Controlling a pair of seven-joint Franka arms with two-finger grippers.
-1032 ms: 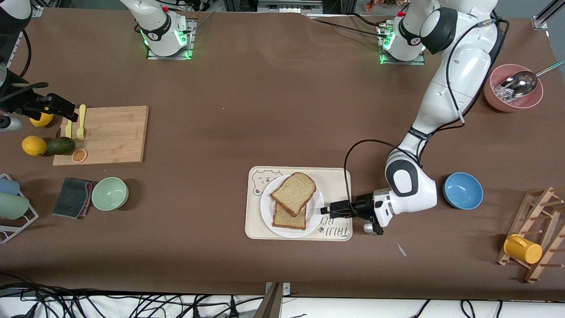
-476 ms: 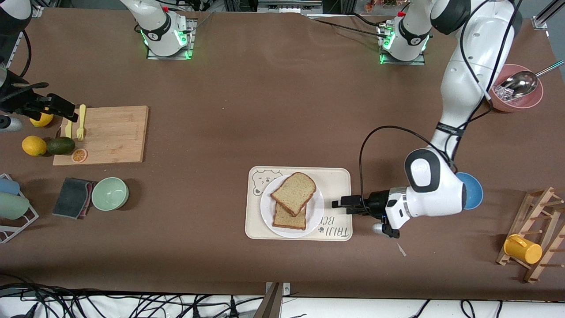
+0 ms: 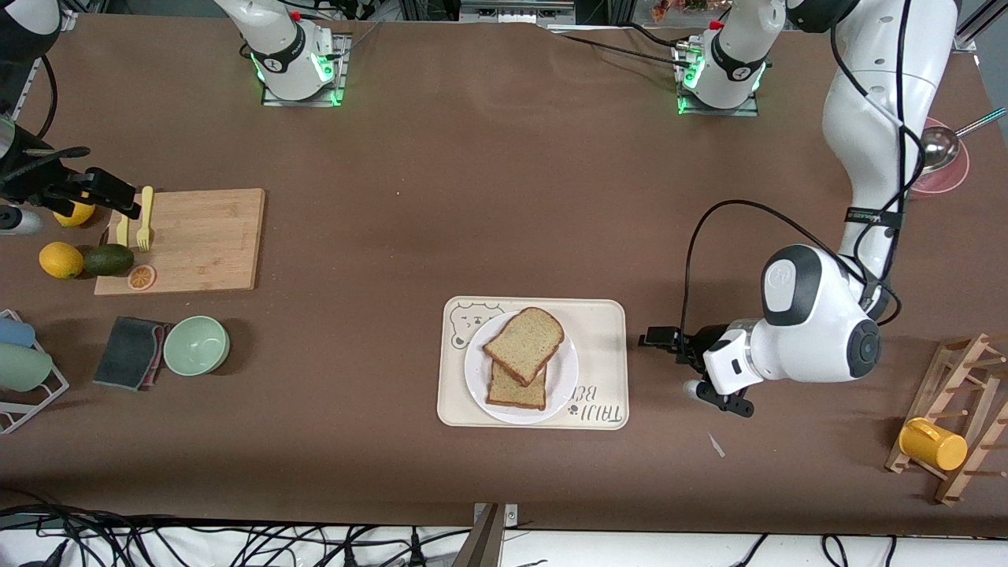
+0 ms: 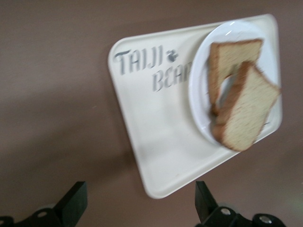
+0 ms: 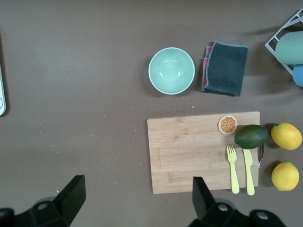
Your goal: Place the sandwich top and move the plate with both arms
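Note:
The sandwich top is a light tan bread slice lying askew on a second slice on the white plate, which rests on the cream bear-printed tray. It also shows in the left wrist view, on the plate. My left gripper is open and empty, just off the tray's edge toward the left arm's end. My right gripper waits open and empty above the wooden board's end.
A wooden cutting board holds a yellow fork and knife; lemons, an avocado, a green bowl and a grey cloth lie round it. A pink bowl with a metal scoop and a wooden rack with a yellow cup are at the left arm's end.
My left gripper has drawn back from the plate, off the tray, toward the left arm's end, hiding the blue bowl. The bread and plate stayed put. The right arm has not moved.

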